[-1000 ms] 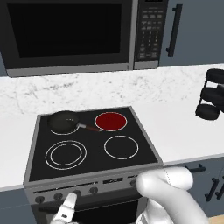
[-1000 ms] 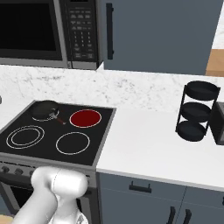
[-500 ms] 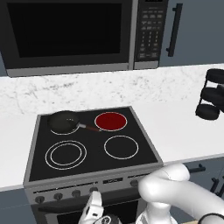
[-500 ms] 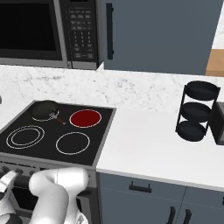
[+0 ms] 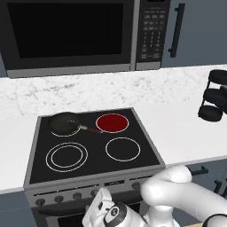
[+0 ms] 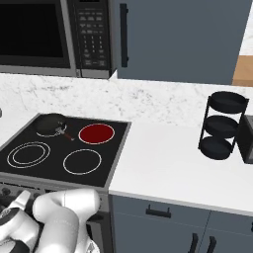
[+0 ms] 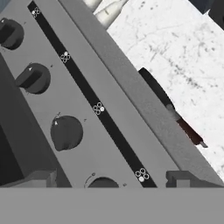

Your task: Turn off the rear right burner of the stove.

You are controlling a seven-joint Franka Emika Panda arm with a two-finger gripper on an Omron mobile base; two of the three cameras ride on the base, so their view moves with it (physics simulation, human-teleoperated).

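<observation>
- The rear right burner [image 5: 112,123] [image 6: 96,133] is a solid red disc on the back row of the black glass stove [image 5: 146,148] [image 6: 118,148], right of centre.
- A round black frying pan [image 5: 64,123] [image 6: 49,124] sits on the rear left zone, its reddish handle pointing toward the red disc.
- In front lie a double white ring [image 5: 66,156] on the left and a single white ring [image 5: 123,149] on the right.
- The grey steel front panel [image 7: 87,131] carries small dark knobs [image 7: 66,132] below a black strip of burner symbols.
- The claw [image 5: 106,215] hangs low before the panel, close to the knobs; its finger tips are hidden, so I cannot tell whether it is spread or clenched.
- The white marbled counter [image 6: 163,163] holds a black three-tier rack [image 6: 221,124]; a black-windowed microwave [image 5: 71,33] hangs above.
</observation>
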